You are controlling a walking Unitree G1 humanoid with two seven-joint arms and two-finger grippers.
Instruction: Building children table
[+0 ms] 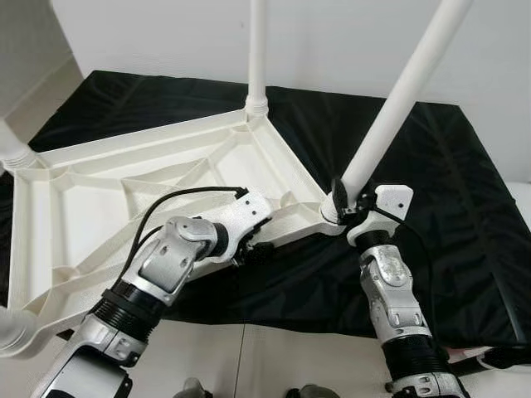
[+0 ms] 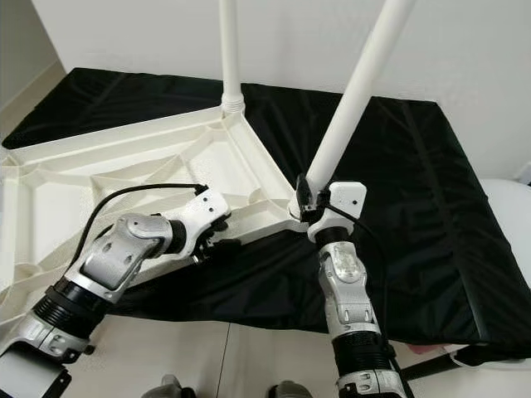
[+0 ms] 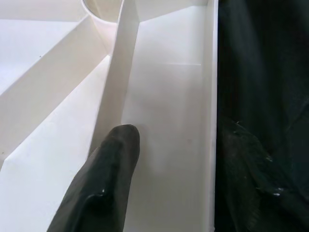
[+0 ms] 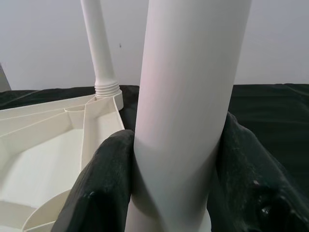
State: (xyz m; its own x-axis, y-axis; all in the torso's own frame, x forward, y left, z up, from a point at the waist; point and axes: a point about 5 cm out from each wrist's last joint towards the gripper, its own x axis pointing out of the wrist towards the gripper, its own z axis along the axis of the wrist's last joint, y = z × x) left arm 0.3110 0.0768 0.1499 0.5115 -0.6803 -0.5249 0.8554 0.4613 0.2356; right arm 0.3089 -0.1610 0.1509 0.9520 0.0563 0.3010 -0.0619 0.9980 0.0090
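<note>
1. One white tabletop [image 1: 149, 178] is shown upside down on a black mat [image 1: 448, 182].
2. Its near corner leg [image 1: 398, 104], tilted, is clamped between the right gripper's [image 4: 176, 188] fingers.
3. The tabletop's near edge wall is straddled by the left gripper [image 1: 264, 249]; finger closure cannot be told.

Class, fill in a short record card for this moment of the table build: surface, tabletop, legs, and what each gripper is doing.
Surface: black mat
Tabletop: white, upside down, ribbed underside up
Far leg: upright in its corner socket
Near leg: tilted, foot at the near corner socket
Right gripper: shut on near leg, low down
Left gripper: at the tabletop's near edge, one finger inside the rim; grip unclear
</note>
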